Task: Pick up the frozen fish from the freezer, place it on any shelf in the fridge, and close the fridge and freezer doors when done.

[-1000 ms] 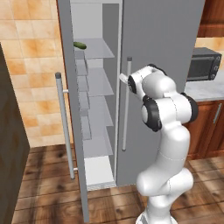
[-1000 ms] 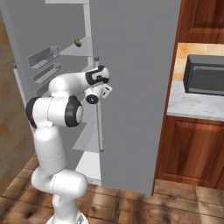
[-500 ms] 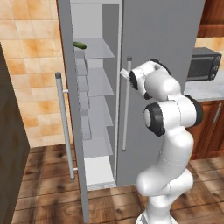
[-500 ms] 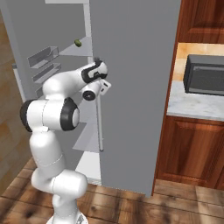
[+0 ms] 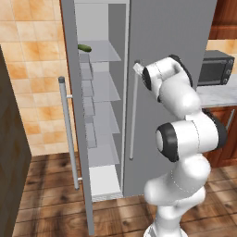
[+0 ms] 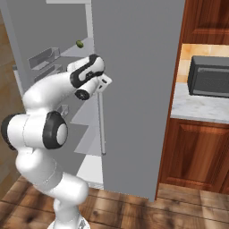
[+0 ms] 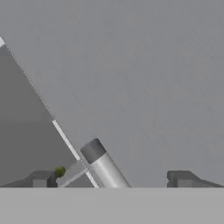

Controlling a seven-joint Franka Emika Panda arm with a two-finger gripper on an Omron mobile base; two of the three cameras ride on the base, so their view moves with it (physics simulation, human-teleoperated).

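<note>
The freezer (image 5: 102,115) stands open, its narrow door (image 5: 76,139) swung out to the left. Its pale shelves carry the green frozen fish on the top one. The frozen fish is in view. The fridge door (image 5: 171,41) (image 6: 138,89) is closed, so its shelf is out of view. My gripper (image 5: 138,68) (image 6: 105,82) (image 7: 111,179) is open at the top end of the fridge door's silver handle (image 5: 133,120) (image 6: 102,125) (image 7: 105,168). In the hand view the handle's end sits between the fingertips (image 7: 181,178), and nothing is held.
A dark panel (image 5: 11,162) stands close on the left of the open freezer door. On the right, a microwave (image 5: 215,67) (image 6: 210,76) sits on a pale counter (image 6: 201,107) over wooden cabinets (image 6: 197,152). The floor is wood.
My hand has risen along the fridge door's handle to its top end, staying open. The doors have not moved.
</note>
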